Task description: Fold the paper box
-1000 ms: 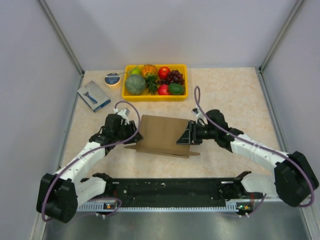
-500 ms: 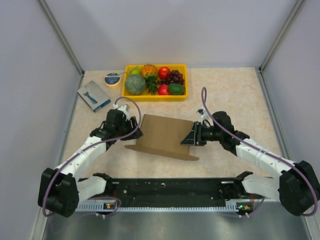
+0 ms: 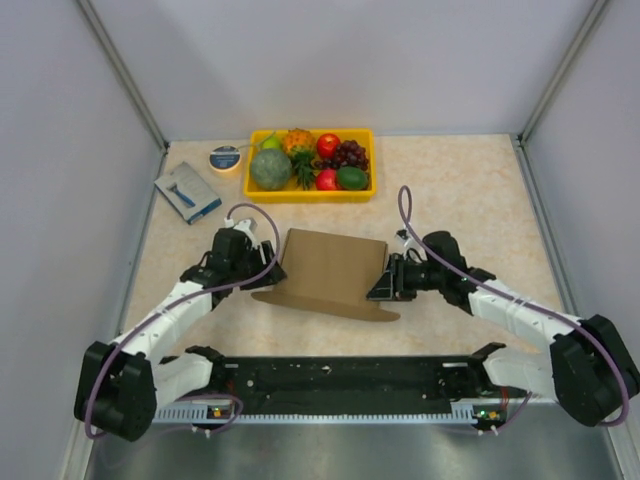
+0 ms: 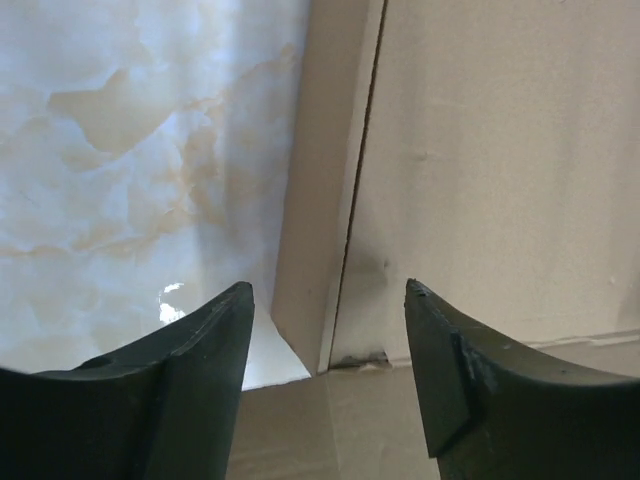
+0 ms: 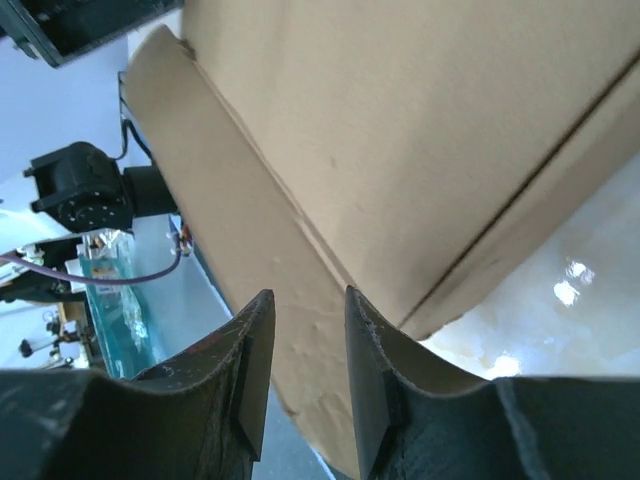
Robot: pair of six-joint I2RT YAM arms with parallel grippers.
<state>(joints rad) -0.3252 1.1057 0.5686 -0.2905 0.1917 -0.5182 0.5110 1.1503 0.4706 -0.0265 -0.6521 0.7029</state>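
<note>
The paper box is brown cardboard, partly folded, in the middle of the table, with a flat flap spread toward the arms. My left gripper is at its left end. In the left wrist view the left gripper is open, with the box's left wall and a crease just ahead of it. My right gripper is at the box's right end. In the right wrist view the right gripper has a narrow gap between its jaws, and a cardboard flap lies behind the tips, not pinched.
A yellow tray of fruit stands behind the box. A blue-and-grey packet and a small round tape roll lie at the back left. Grey walls close the table on three sides. The arm base rail runs along the near edge.
The right gripper has drawn back to the right and come nearer along the box's right end. The left gripper has shifted slightly at the left end. The box's front flap now lies flatter.
</note>
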